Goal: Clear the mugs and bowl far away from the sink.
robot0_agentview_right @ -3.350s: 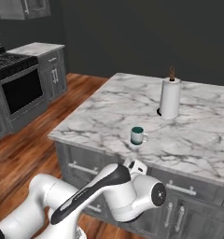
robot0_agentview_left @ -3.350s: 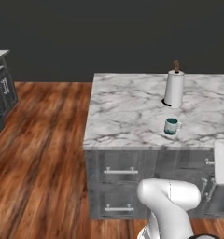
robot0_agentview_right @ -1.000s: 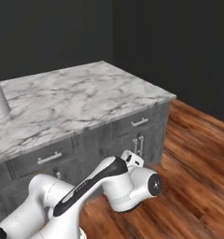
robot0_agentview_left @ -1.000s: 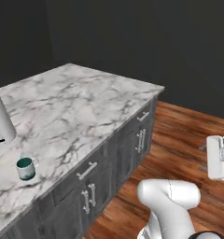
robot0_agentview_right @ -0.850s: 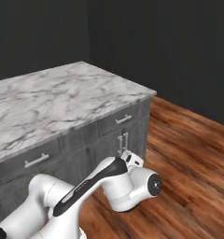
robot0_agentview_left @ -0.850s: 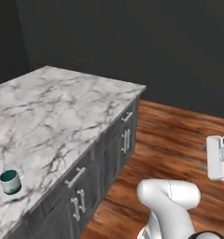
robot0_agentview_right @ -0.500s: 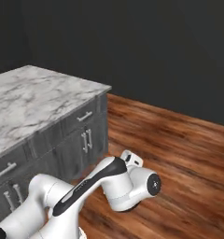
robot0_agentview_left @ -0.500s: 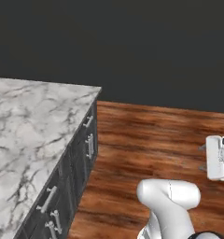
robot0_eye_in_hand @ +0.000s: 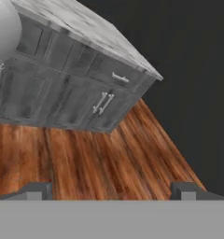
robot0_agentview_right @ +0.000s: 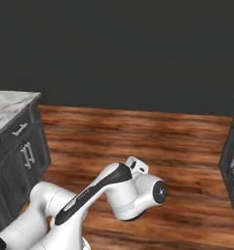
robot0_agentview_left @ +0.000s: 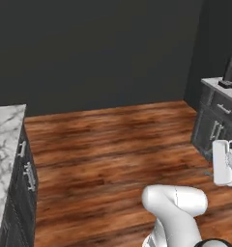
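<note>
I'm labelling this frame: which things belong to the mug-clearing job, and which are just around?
Job: gripper, open and empty.
Around: marble island, wood floor, grey side cabinet, dark object on it.

No text, label, brand, number or sign is being shown legibly in any of the views. A short line of pale marks is being carried on the dark band of the arm's link (robot0_agentview_right: pixel 85 195) in the right base view, but it is too small and blurred for any letters to be made out.
</note>
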